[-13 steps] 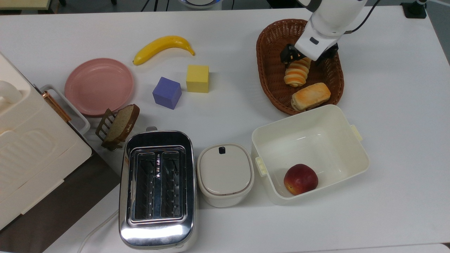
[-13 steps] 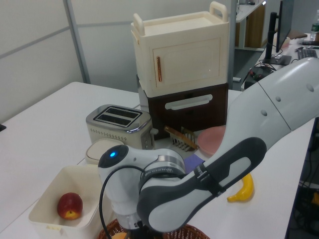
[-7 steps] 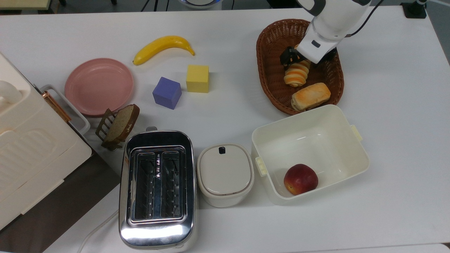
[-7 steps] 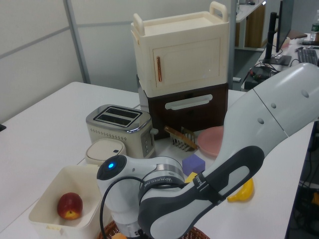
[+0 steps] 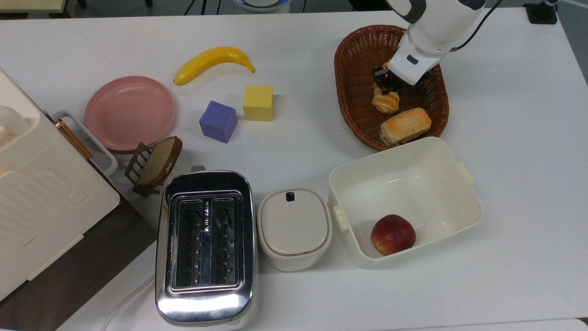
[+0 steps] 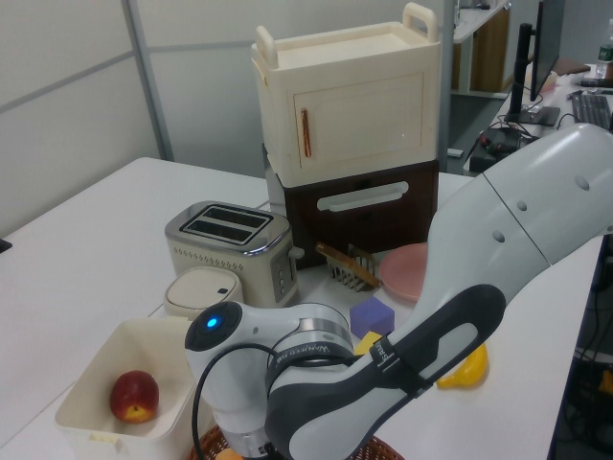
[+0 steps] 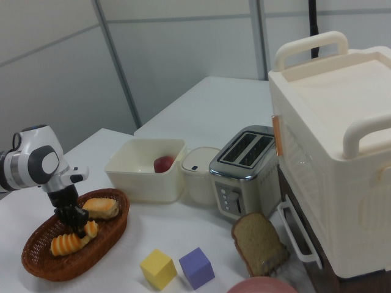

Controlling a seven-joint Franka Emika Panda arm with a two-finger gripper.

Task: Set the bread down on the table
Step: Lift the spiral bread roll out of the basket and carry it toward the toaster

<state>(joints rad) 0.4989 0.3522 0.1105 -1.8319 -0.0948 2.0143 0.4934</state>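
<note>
White tabletop, the table [image 5: 505, 151], spreads under everything in the top view, with grey partition walls behind it in the right view. At the top view's far left stands a cream cabinet [image 5: 41, 197] over a dark brown base. Next comes a pink plate [image 5: 129, 113], and below it a brown toast slice [image 5: 160, 162] propped in a small rack. A chrome toaster [image 5: 205, 248] sits at the lower middle with both slots bare. Above it lie a yellow banana [image 5: 212, 62], a purple cube [image 5: 218, 121] and a yellow cube [image 5: 258, 103], the two cubes just beside each other. Right of the toaster is a lidded cream pot [image 5: 294, 227], then an open cream bin [image 5: 452, 188] with a red apple [image 5: 392, 234] in one corner.

A brown wicker basket [image 5: 351, 92] lies above the bin. In it the bread [image 5: 385, 102], orange-and-cream striped, rests beside a golden bun [image 5: 406, 125] (the two lie close; touching or not I cannot tell). The gripper [image 5: 385, 82] reaches down into the basket with its black fingers closed onto the bread's middle, as the right view shows at [image 7: 76, 227]. The bread lies in the basket, with none of it over the table.
</note>
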